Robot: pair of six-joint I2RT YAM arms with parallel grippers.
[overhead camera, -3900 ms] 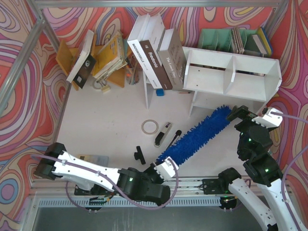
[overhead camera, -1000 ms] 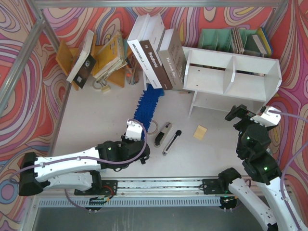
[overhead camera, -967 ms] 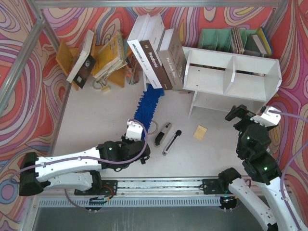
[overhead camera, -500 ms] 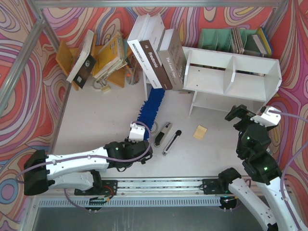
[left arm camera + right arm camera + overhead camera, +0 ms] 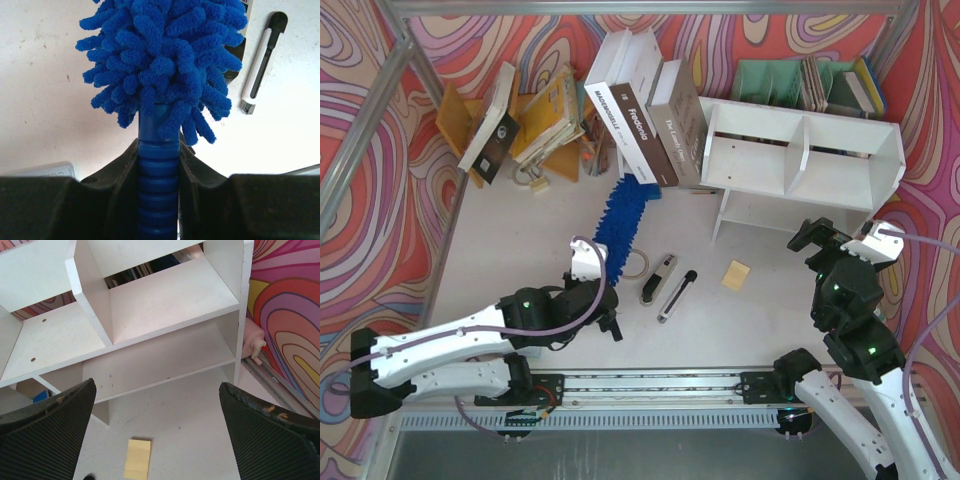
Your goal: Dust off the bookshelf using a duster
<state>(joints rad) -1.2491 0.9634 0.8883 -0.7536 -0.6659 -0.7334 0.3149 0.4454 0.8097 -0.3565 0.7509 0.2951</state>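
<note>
The blue fluffy duster (image 5: 618, 217) lies slanted over the table, its tip under the leaning books at the left end of the white bookshelf (image 5: 800, 150). My left gripper (image 5: 588, 284) is shut on the duster's ribbed blue handle (image 5: 157, 175), and both black fingers (image 5: 192, 165) press its sides below the head (image 5: 165, 60). My right gripper (image 5: 820, 240) hovers open and empty in front of the bookshelf's (image 5: 165, 305) right compartments. In the right wrist view the right gripper (image 5: 156, 390) holds its pads wide apart over bare table.
Leaning books (image 5: 645, 120) rest against the shelf's left end. A tape ring (image 5: 640, 262), box cutter (image 5: 658, 278), black stick tool (image 5: 677, 294) and yellow note pad (image 5: 736, 275) lie mid-table. Behind stand a green organizer (image 5: 785, 80) and a wooden rack (image 5: 520, 125).
My left arm has drawn the duster's handle leftward and a little away from the near edge, while the head still points at the books. The right arm has not moved.
</note>
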